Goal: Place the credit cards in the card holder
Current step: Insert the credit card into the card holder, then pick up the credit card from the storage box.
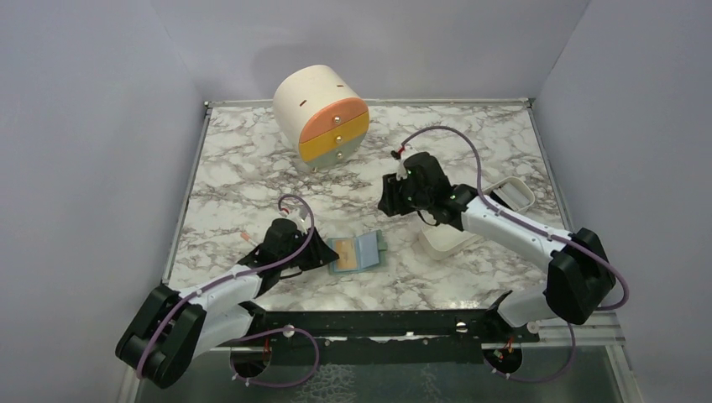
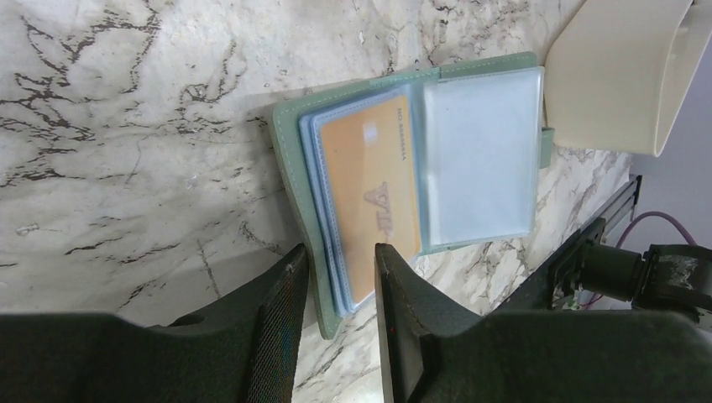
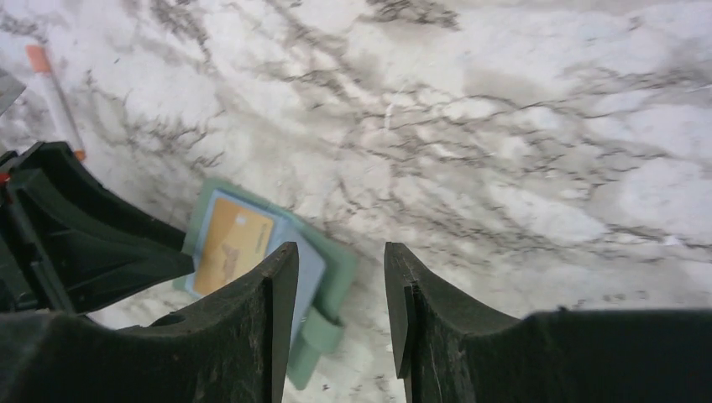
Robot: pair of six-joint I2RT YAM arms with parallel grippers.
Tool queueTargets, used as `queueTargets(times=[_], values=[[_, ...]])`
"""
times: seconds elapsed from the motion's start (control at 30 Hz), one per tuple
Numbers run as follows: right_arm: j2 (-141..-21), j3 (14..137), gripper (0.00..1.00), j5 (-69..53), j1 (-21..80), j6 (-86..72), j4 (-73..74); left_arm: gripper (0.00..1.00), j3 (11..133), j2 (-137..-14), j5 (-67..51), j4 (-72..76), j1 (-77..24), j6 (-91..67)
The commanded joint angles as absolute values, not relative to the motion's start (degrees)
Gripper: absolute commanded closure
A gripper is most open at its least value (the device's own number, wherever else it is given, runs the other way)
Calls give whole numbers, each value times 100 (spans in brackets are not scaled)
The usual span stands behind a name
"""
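The sage-green card holder [image 1: 359, 253] lies open and flat on the marble table near the front. A tan-orange credit card [image 2: 369, 189] sits in its left clear sleeve, and the right sleeve [image 2: 483, 159] looks pale. A dark card also shows in the white tray. My left gripper [image 1: 321, 252] is open at the holder's left edge. In the left wrist view, that edge lies between the fingers [image 2: 340, 269]. My right gripper [image 1: 389, 200] is open and empty, raised above the table behind and to the right of the holder. Its wrist view shows the holder [image 3: 252, 252] low on the left, partly behind its left finger.
A cream cylinder with orange, yellow and grey drawers [image 1: 323, 117] stands at the back. A long white tray [image 1: 453, 241] lies to the right of the holder, under the right arm. A thin white stick with an orange tip [image 1: 244, 238] lies to the left of the left gripper.
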State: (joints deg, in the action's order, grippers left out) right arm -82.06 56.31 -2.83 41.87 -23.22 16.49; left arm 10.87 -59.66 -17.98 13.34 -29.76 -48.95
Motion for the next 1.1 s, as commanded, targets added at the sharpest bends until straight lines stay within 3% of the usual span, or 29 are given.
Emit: queueTargets(times=[0.0, 0.23, 0.33, 0.63, 0.9, 1.07], values=[[-8132, 5990, 57, 403, 3768, -1387, 2561, 66, 1357, -6144, -1971, 1669, -2996, -4746], [-8075, 6422, 59, 908, 2731, -477, 3220, 92, 1458, -6129, -2145, 1670, -2988, -4674], [-8235, 6680, 54, 1072, 2196, -238, 3561, 99, 1473, -6133, -2217, 1666, -2988, -4582], [-8366, 6413, 53, 2386, 1232, 445, 3643, 100, 1566, -6346, -2347, 1628, -2993, -4489], [-8123, 5747, 49, 1714, 1081, 1381, 3577, 100, 1657, -6402, -2398, 1553, -2988, -4429], [-8048, 5502, 47, 1985, 1077, 1602, 3547, 100, 1640, -6464, -2423, 1589, -2988, -4465]])
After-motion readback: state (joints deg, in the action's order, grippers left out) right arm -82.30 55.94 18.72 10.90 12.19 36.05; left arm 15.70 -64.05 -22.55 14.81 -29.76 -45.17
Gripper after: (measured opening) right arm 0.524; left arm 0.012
